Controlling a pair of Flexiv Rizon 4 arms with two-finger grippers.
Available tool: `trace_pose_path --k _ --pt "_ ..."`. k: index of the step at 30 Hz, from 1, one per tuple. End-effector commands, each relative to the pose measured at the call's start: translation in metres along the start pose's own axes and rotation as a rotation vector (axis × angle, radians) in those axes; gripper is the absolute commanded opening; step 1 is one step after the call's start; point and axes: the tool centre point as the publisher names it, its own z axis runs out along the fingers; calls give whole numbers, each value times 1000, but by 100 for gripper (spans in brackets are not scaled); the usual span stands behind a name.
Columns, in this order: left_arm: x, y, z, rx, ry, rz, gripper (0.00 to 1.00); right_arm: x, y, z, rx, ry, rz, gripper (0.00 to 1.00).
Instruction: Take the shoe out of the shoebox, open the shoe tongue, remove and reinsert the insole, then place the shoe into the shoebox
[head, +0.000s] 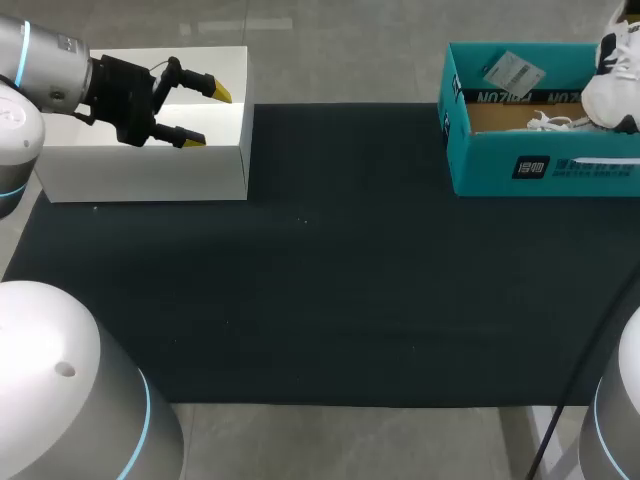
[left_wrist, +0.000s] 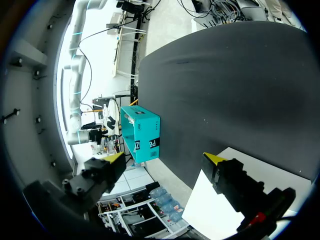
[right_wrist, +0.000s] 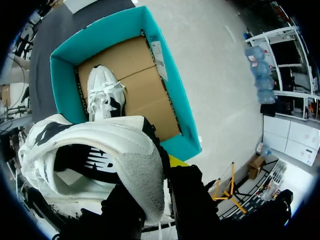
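A teal shoebox (head: 545, 165) stands at the table's far right. Above its right end hangs a white and black shoe (head: 615, 65), with my right gripper (right_wrist: 157, 172) shut on its heel wall (right_wrist: 142, 175). The shoe's opening faces the right wrist camera. A second white shoe (right_wrist: 102, 95) lies on the cardboard floor of the shoebox (right_wrist: 170, 75), below the held one. My left gripper (head: 195, 112) hangs open and empty over a white box at the far left. In the left wrist view the gripper (left_wrist: 165, 157) points across the mat toward the shoebox (left_wrist: 142, 132).
A white open box (head: 150, 170) sits at the back left under the left gripper. A black mat (head: 320, 260) covers the middle of the table between the two boxes.
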Motion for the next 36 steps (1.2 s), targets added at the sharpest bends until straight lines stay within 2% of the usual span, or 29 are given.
trace_pose_path --k 1,7,12,36 --pt "0 0 0 -1 2 1 100 -11 -12 -2 -60 158 395 0" --pt "0 0 0 -1 2 1 100 -10 -15 -5 -22 184 663 0" --pt "0 0 0 -1 2 1 100 -7 -12 -6 28 142 851 0" --pt "0 0 0 -1 2 1 100 -4 -9 -7 31 147 867 0"
